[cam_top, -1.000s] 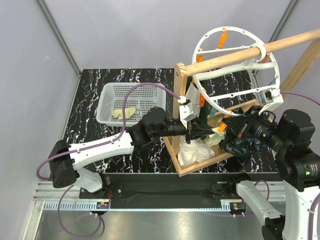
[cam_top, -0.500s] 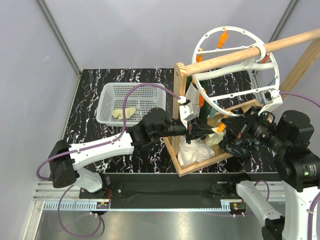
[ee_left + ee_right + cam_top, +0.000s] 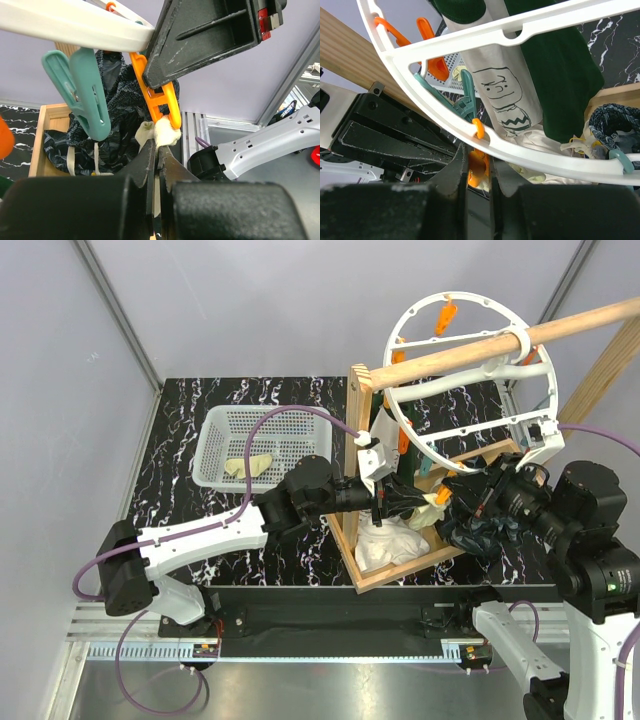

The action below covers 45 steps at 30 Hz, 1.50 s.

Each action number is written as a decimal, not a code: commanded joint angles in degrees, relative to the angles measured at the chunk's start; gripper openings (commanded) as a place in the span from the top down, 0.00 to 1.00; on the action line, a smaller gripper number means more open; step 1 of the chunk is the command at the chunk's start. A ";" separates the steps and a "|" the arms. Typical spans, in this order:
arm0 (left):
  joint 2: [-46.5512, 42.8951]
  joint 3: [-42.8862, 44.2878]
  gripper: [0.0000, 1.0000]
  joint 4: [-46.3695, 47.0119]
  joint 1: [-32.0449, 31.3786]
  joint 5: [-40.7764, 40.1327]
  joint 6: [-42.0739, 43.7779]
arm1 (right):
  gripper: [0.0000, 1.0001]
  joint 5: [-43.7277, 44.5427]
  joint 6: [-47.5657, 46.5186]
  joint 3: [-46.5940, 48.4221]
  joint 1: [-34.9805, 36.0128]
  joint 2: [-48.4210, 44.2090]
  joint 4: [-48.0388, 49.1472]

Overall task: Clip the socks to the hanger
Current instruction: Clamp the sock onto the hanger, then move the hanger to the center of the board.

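1. Pinching down to a hairline slit, the left hand (image 3: 157,146) grips a soft, thin, pale cream sock (image 3: 162,134). A crumpled tuft shows, sprouting just past its fingertips.
2. That tuft points straight out from the fingertips and touches the lower tip of a glossy orange peg (image 3: 161,97). The rest of the sock hangs below the fingertips, so its long axis runs downward.
3. The peg is slim moulded plastic with slotted openings. It hangs from the hanger (image 3: 75,22), a smooth white plastic ring, and its long axis runs from the rim down toward the left hand, slightly tilted.
4. The right hand (image 3: 477,156) has its matte black fingers drawn narrow on this same peg, squeezing it just beyond the left hand's fingertips. Whether the peg's mouth is parted cannot be made out.
5. A teal peg (image 3: 87,95) hangs from the same rim to the left of the left hand's fingertips, apart from the sock.
6. Well apart from both hands, back beyond the left hand's wrist, a white mesh basket (image 3: 205,455) on the marbled black counter (image 3: 190,420) holds one spare sock (image 3: 250,467) lying flat.
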 commanded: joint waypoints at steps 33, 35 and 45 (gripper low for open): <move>-13.37 -2.00 0.19 -7.64 1.03 -4.94 -3.83 | 0.26 -3.49 -3.39 -0.71 0.70 -3.24 -7.88; -16.02 -2.79 0.19 -8.35 1.03 -3.35 -5.07 | 0.39 -5.68 -3.13 -1.32 0.61 -4.11 -7.18; -25.36 -8.07 0.20 -10.14 1.03 -3.54 -12.88 | 0.50 -7.81 0.91 -5.55 0.61 -4.39 1.61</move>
